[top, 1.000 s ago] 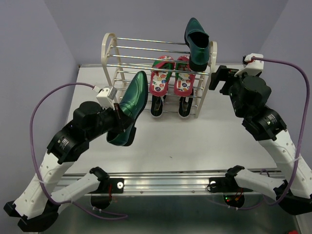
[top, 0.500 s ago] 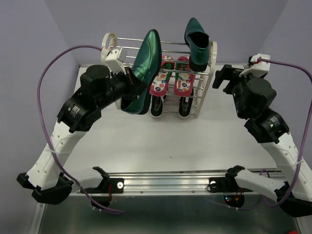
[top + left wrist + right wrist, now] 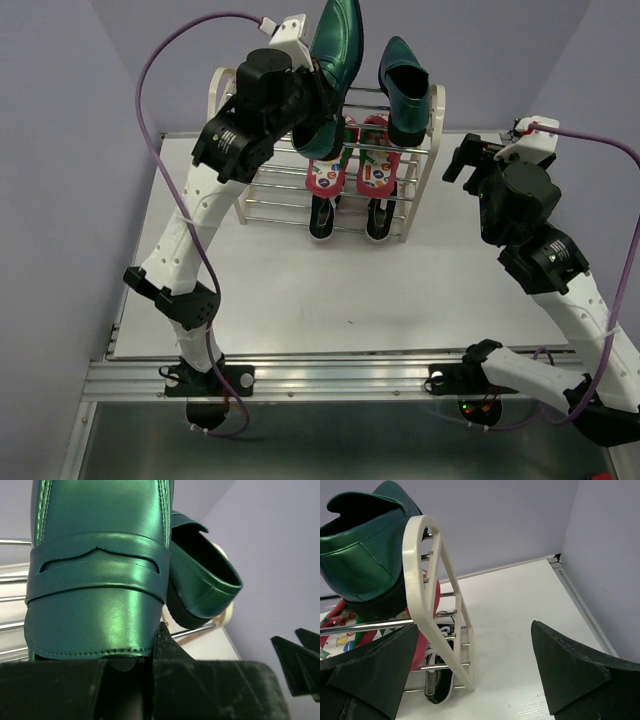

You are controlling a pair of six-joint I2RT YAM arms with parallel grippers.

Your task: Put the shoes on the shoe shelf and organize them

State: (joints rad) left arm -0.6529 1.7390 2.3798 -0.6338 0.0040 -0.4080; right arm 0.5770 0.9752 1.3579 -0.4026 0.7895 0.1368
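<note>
In the top view you've got the shoe shelf (image 3: 418, 200) at upper centre, standing on the back part of the table (image 3: 300, 290). The shelved loafer (image 3: 405, 90) sits on the top tier, right end. The flip-flops (image 3: 335, 155) lie side by side on the tier below, ctr-right, w/ the sneakers (image 3: 322, 215) on the tier under them, toes toward frame top. The held loafer (image 3: 338, 40) is up in the left gripper (image 3: 318, 95), above the top tier, just left of the shelved one. The right gripper (image 3: 460, 160) hangs right of the shelf, apart from it.

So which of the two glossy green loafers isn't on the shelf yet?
The glossy dark-green loafer clamped in the left end effector, held up over the cream-framed rack; its twin already sits on the rack's top, right side.
</note>
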